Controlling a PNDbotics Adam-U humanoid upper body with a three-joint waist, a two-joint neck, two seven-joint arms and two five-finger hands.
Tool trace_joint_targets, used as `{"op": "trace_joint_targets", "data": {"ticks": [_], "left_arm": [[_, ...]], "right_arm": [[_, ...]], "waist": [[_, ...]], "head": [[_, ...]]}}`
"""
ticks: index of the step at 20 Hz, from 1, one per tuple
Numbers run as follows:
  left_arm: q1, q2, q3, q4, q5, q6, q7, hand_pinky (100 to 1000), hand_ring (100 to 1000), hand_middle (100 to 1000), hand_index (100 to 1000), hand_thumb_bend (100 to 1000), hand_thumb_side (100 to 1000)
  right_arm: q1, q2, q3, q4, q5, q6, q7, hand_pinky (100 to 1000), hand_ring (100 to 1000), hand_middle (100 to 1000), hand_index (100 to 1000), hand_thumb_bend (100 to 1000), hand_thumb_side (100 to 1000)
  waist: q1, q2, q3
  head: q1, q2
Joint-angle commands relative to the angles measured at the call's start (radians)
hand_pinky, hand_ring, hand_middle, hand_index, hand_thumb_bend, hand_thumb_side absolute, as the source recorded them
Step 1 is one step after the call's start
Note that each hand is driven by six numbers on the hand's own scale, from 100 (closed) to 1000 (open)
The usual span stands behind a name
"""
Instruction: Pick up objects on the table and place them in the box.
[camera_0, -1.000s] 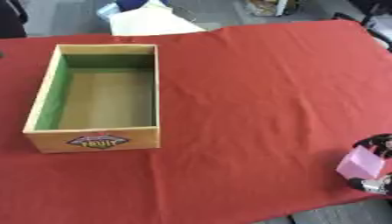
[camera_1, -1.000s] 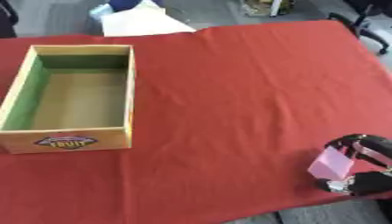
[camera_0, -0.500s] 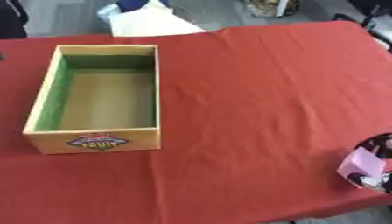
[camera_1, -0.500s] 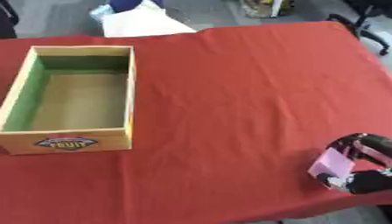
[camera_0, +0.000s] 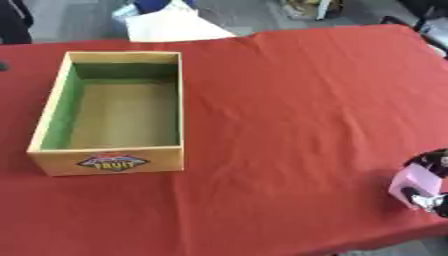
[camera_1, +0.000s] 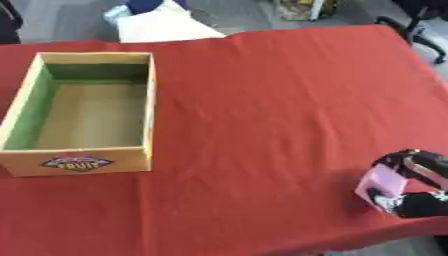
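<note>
Black fingers (camera_1: 395, 156): they curve over the top of a pink object at the lower right corner of the table; a thumb part shows below it, so the fingers and thumb close around it.
Right hand (camera_1: 420, 202): dark with some silver parts, it comes in from the right edge and is cut off by the frame; only a part of it shows.
Pink object (camera_1: 380, 183): a small pale pink block, held in the right hand near the front right edge of the table, well apart from the box. What kind of thing it is, I cannot tell.
Left hand: it shows in neither view.
Box (camera_0: 108, 160): wooden, open on top, with green inner walls and a brown floor; it stands on the left side of the table, and a coloured label with the word "FRUIT" is on its near wall. Nothing lies inside it.
Table (camera_0: 289, 105): covered with a red cloth, with soft folds in it; between the box and the hand only bare cloth is seen.
Behind the table: a pale sheet or bag (camera_0: 171, 27) lies on the grey floor beyond the far edge, partly hidden by the table edge.
Hard to see: the lower side of the pink object and the silver parts near it are blurred together.
</note>
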Motion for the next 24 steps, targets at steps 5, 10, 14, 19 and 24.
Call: {"op": "trace_joint_targets", "data": {"ticks": [5,10,14,19,24], "left_arm": [[-0.012,0.012,0.006,-0.017,0.0,0.002,-0.002,520,662,591,793,100,783],[-0.013,0.013,0.005,-0.017,0.001,0.003,-0.003,520,661,587,793,100,783],[-0.015,0.013,0.002,-0.017,0.002,0.005,-0.006,521,662,587,793,100,783],[-0.02,0.012,-0.002,-0.017,0.007,0.007,-0.012,522,663,587,793,100,783],[-0.024,0.009,-0.007,-0.017,0.013,0.011,-0.02,522,664,588,793,100,784]], "right_arm": [[-0.021,-0.032,-0.012,-0.049,-0.044,0.004,-0.008,698,633,644,808,100,393],[-0.074,-0.074,-0.011,-0.1,-0.057,0.004,0.011,700,641,655,809,100,384],[-0.153,-0.122,0.0,-0.146,-0.075,0.003,0.039,698,639,656,808,100,376],[-0.307,-0.166,0.042,-0.186,-0.12,-0.002,0.089,693,631,664,805,100,371],[-0.506,-0.163,0.109,-0.196,-0.156,-0.014,0.16,688,627,664,803,100,368]], "waist": [[-0.005,-0.016,0.002],[-0.009,-0.019,0.005],[-0.016,-0.023,0.011],[-0.021,-0.027,0.027],[-0.025,-0.034,0.046]], "head": [[-0.005,-0.008],[-0.009,-0.007],[-0.01,-0.004],[-0.011,0.005],[-0.017,0.015]]}}
